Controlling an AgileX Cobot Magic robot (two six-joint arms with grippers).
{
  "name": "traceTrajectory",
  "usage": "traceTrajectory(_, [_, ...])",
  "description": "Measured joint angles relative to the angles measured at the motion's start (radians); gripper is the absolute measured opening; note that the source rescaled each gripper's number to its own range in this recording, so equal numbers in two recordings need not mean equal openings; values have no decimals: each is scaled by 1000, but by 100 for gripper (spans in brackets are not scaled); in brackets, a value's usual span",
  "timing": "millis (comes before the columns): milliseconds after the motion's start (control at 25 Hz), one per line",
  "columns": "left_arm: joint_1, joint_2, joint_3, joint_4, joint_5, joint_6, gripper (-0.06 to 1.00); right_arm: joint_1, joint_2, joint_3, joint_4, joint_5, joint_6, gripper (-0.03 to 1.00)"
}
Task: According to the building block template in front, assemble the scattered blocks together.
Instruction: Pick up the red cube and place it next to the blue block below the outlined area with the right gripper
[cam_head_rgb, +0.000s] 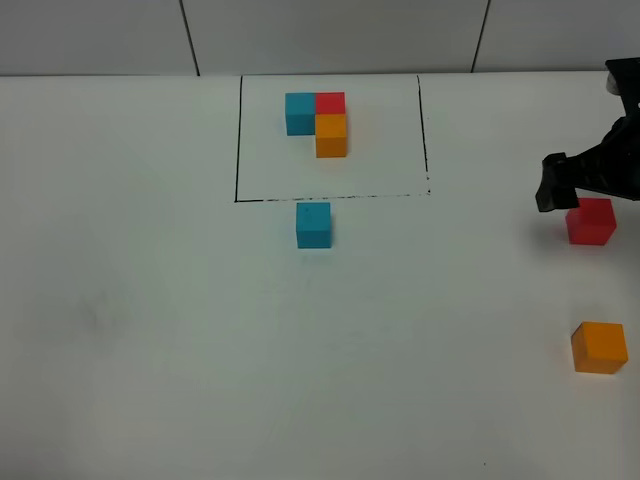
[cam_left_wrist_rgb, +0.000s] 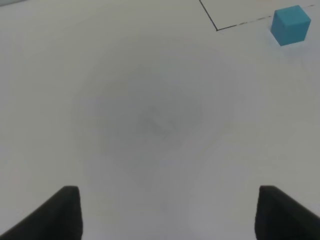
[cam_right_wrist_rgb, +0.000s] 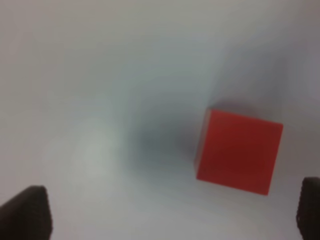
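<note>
The right arm (cam_head_rgb: 600, 170) is stretched in from the table's (cam_head_rgb: 150, 330) right edge, low over the red block (cam_head_rgb: 590, 221). The right fingers (cam_right_wrist_rgb: 25, 215) are spread wide; nothing is held. The left fingers (cam_left_wrist_rgb: 65, 215) are spread too. The blue block (cam_head_rgb: 313, 224) is set just outside the drawn frame (cam_head_rgb: 238, 140), the template (cam_head_rgb: 318, 122) inside it, the orange block (cam_head_rgb: 599, 347) near the right edge.
</note>
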Motion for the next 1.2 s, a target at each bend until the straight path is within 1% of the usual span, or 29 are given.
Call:
traceTrajectory(240, [0,0,0,0,0,0,62,-9,71,-2,-1,-69,0,100])
traceTrajectory(520, [0,0,0,0,0,0,62,-45,126,-2,-2,-75,0,100])
traceTrajectory(800, [0,0,0,0,0,0,62,-47,151,-2,-6,-87,1,100])
traceTrajectory(1040, [0,0,0,0,0,0,62,-47,169,-2,-6,-106,1,96])
traceTrajectory(1200, [0,0,0,0,0,0,62,-47,169,-2,-6,-110,2,92])
